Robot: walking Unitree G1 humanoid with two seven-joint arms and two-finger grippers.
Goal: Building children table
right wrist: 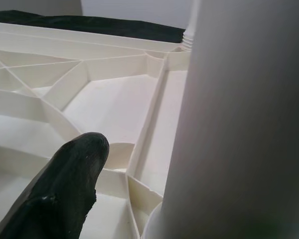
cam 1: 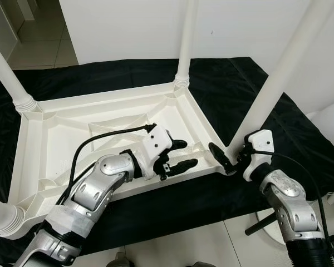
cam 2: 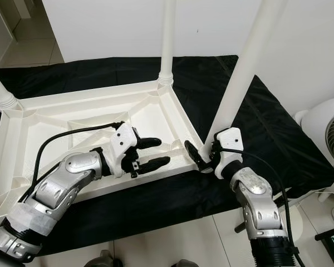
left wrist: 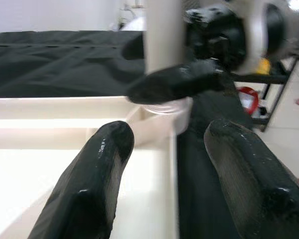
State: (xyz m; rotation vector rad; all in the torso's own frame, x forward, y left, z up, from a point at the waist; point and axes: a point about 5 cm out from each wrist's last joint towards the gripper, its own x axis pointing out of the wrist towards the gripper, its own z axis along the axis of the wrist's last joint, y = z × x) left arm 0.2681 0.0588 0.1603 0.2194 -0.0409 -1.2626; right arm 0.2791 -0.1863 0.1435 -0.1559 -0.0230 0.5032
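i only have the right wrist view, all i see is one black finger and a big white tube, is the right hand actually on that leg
Observer: Yes. The right hand straddles the base of the near-right leg, one finger on the tabletop side.
Operator: is the table flipped
Observer: Yes, the white tabletop lies underside up on a black cloth.
Operator: where's the left hand
Observer: The left hand is open, hovering above the tabletop's near rim, pointing toward that same leg.
Operator: other legs in
Observer: Three more legs stand at the other corners, including the far-right leg.

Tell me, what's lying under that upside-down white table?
A black cloth spread over a raised work table lies under the table. Whatever is beneath its panel is hidden.
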